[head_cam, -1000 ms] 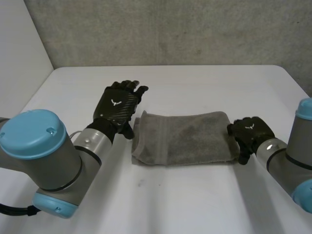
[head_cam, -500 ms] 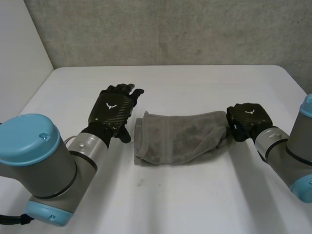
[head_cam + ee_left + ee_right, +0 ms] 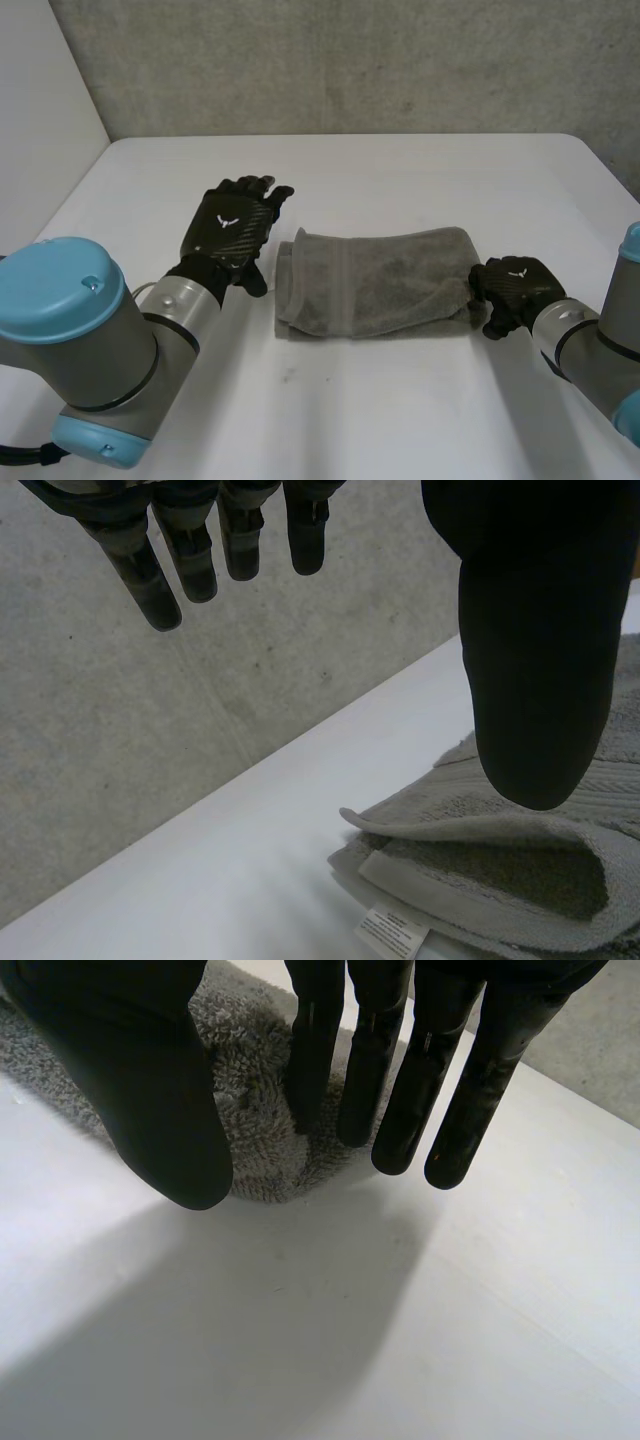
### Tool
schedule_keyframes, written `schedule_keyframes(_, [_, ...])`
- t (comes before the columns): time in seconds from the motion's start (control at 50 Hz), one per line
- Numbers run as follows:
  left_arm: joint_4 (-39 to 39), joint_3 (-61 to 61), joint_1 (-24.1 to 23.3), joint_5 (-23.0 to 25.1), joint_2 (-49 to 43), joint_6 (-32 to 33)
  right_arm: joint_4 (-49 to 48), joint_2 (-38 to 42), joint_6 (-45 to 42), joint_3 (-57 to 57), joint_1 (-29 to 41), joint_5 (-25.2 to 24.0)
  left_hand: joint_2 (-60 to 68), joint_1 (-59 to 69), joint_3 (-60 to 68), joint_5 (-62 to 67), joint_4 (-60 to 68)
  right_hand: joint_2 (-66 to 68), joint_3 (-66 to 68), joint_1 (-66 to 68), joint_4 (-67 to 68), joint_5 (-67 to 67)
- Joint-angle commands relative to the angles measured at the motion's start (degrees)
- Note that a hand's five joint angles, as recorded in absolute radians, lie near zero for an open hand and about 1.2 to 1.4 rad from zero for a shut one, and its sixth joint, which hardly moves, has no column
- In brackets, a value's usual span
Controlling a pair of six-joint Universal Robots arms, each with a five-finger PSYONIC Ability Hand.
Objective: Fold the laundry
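A grey towel (image 3: 375, 285) lies folded into a long strip in the middle of the white table (image 3: 400, 420). My left hand (image 3: 232, 228) hovers just off the towel's left end, its fingers straight and spread, holding nothing. In the left wrist view the left hand (image 3: 535, 630) is above the towel's (image 3: 500, 870) layered end, where a white label (image 3: 392, 930) sticks out. My right hand (image 3: 512, 290) rests at the towel's right end. In the right wrist view the right hand (image 3: 385, 1060) has straight fingers, and their tips touch the towel's (image 3: 250, 1110) corner, with the thumb apart.
A grey concrete wall (image 3: 350, 60) stands behind the table's far edge. Bare white table surrounds the towel on all sides. The left arm's large blue-capped joint (image 3: 65, 290) sits low at the near left.
The right hand, which had raised and bunched the towel's right end half a second ago, has come back down and outward; that end is still bunched at the fingers. The left hand drew back slightly.
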Motion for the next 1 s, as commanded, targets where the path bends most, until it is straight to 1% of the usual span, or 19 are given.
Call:
schedule_keyframes(0.02, [0.1,0.0,-0.1,0.0,-0.1,0.1,-2.6,1.7,2.7,-1.4,0.3,0.8,1.2,0.4,1.2,-0.9,1.1,4.1,5.5,10.5,5.6,5.1])
schedule_keyframes(0.12, [0.0,-0.1,0.0,-0.1,-0.1,0.1,-3.0,2.5,11.8,-4.7,0.8,4.5,1.3,0.6,1.3,-0.7,1.3,3.1,4.5,9.5,4.6,4.1])
schedule_keyframes(0.14, [0.0,-0.1,0.0,-0.1,-0.1,0.1,-3.0,2.5,11.8,-4.7,0.8,4.5,1.3,0.6,1.3,-0.7,1.3,3.0,4.5,9.5,4.6,4.0])
schedule_keyframes(0.18, [0.0,-0.4,0.1,-0.1,0.0,0.1,-2.7,2.0,15.0,-5.5,0.8,5.8,1.3,0.6,1.3,-0.7,1.3,-0.5,1.0,6.0,1.1,0.5])
schedule_keyframes(0.2, [0.0,-0.4,0.1,-0.1,0.0,0.1,-2.7,2.0,15.0,-5.5,0.8,5.8,1.3,0.6,1.3,-0.7,1.3,-0.5,0.9,6.0,1.1,0.5])
schedule_keyframes(0.24, [0.1,-0.7,0.1,0.0,0.0,0.2,-2.4,1.2,15.7,-5.6,0.9,5.9,1.3,0.6,1.3,-0.7,1.3,-8.2,-6.8,-1.7,-6.7,-7.2])
schedule_keyframes(0.42, [0.3,-0.7,-0.1,0.1,-0.1,0.4,-2.1,0.4,15.9,-5.6,0.9,5.8,1.3,0.6,1.3,-0.7,1.3,-7.7,-6.3,-1.2,-6.2,-6.7])
schedule_keyframes(0.6, [0.4,-0.8,0.0,0.1,-0.2,0.4,-2.0,5.2,15.8,-7.5,1.1,5.7,1.3,0.6,1.3,-0.7,1.3,-5.0,-3.6,1.5,-3.5,-4.0])
schedule_keyframes(0.64, [0.4,-0.8,0.0,0.1,-0.2,0.4,-2.0,6.0,15.9,-8.0,1.1,5.7,1.3,0.6,1.3,-0.7,1.3,-3.5,-2.1,3.0,-2.0,-2.5])
schedule_keyframes(0.66, [0.4,-0.8,0.0,0.1,-0.2,0.5,-2.0,6.7,15.9,-8.4,1.0,5.6,1.3,0.6,1.3,-0.7,1.3,2.5,3.9,9.0,4.0,3.5])
schedule_keyframes(0.68, [0.4,-0.8,0.0,0.1,-0.2,0.5,-2.0,7.2,15.9,-8.7,1.0,5.4,1.3,0.6,1.3,-0.7,1.3,13.7,15.1,20.2,15.2,14.7])
schedule_keyframes(0.7, [0.4,-0.8,0.0,0.1,-0.2,0.5,-2.0,7.2,15.9,-8.7,1.0,5.4,1.3,0.6,1.3,-0.7,1.3,13.8,15.2,20.3,15.3,14.8])
schedule_keyframes(0.72, [0.4,-0.8,0.0,0.1,-0.2,0.5,-2.0,7.5,15.9,-9.2,1.0,5.3,1.3,0.6,1.3,-0.7,1.3,24.8,26.2,31.3,26.3,25.8])
schedule_keyframes(0.74, [0.4,-0.8,0.0,0.1,-0.2,0.5,-2.0,7.5,15.9,-9.2,1.0,5.3,1.3,0.6,1.3,-0.7,1.3,24.9,26.3,31.4,26.4,25.9])
schedule_keyframes(0.76, [0.4,-0.8,0.0,0.0,-0.2,0.5,-2.1,7.6,15.7,-9.7,1.1,5.1,1.3,0.6,1.3,-0.7,1.3,37.3,38.8,43.8,38.9,38.3])
schedule_keyframes(0.86, [0.4,-0.9,0.1,-0.1,0.0,0.5,-2.2,6.4,14.3,-11.8,2.9,4.8,1.3,0.6,1.3,-0.7,1.3,37.5,38.9,44.0,39.0,38.5])
schedule_keyframes(0.9, [0.4,-0.8,0.1,-0.1,0.1,0.5,-2.2,4.2,11.3,-14.9,8.2,5.1,1.3,0.6,1.3,-0.7,1.3,37.5,38.9,44.0,39.0,38.5])
schedule_keyframes(0.96, [0.4,-0.7,0.1,-0.1,0.2,0.5,-2.1,3.6,9.3,-16.5,11.3,4.8,1.3,0.6,1.3,-0.7,1.3,37.5,38.9,44.0,39.0,38.5])
schedule_keyframes(1.0, [0.4,-0.8,0.2,-0.2,0.4,0.6,-1.2,3.8,4.5,-19.4,16.6,4.8,1.2,0.4,1.2,-0.9,1.1,37.5,38.9,44.0,39.0,38.5])
